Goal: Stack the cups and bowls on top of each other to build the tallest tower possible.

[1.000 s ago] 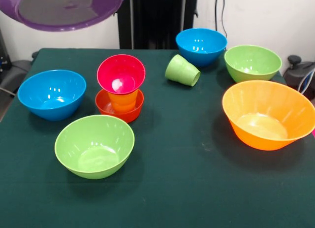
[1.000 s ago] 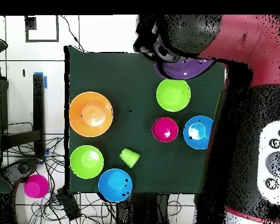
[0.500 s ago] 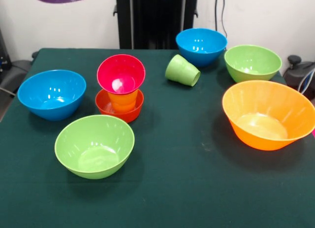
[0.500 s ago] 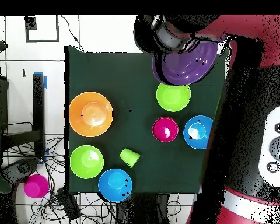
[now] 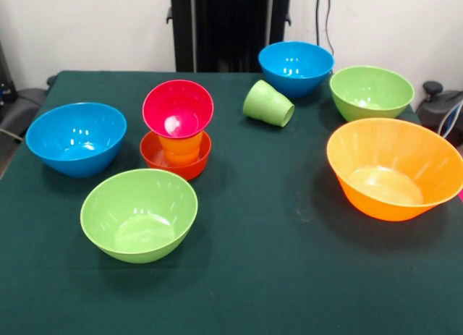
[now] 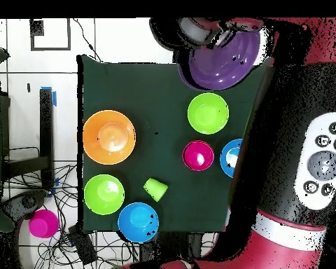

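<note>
Now you are carrying the shallow purple bowl (image 6: 223, 59) high over the table's (image 5: 289, 277) corner, jaws hidden so I cannot tell their grip; keep it level while centring over the magenta bowl (image 5: 177, 108) topping the tower (image 5: 176, 136).

**Bright plastic on dark green cloth**

The tablecloth (image 5: 289, 277) is dark green. The largest bowl (image 5: 394, 168) is orange; the tower (image 5: 177, 129) runs red-orange, orange, magenta. The tipped cup (image 5: 268, 103) is light green; the raised shallow bowl (image 6: 223, 59) is purple.
</note>
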`<state>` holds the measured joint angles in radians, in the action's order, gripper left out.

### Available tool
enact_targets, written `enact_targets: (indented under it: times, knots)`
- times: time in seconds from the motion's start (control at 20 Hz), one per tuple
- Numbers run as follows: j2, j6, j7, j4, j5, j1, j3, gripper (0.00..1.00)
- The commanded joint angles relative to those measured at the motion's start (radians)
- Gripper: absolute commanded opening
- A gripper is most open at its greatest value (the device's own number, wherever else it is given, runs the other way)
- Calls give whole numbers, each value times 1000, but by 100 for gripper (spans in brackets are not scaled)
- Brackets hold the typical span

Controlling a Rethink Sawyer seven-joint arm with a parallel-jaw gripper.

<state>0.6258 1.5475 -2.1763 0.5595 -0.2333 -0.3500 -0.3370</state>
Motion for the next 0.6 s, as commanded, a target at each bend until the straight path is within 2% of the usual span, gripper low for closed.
enact_targets:
  times: [0.05, 0.2, 0.3, 0.45, 0.6]
  knots:
    - [-124, 64, 281, -195, -125, 49, -140, 0]
    - [-162, 0, 253, -237, -151, 60, -166, 0]
    - [-179, -35, 224, -233, -145, 64, -172, 0]
    - [-195, -120, 180, -183, -118, 72, -148, 0]
    - [-210, -165, 161, -161, -108, 79, -135, 0]
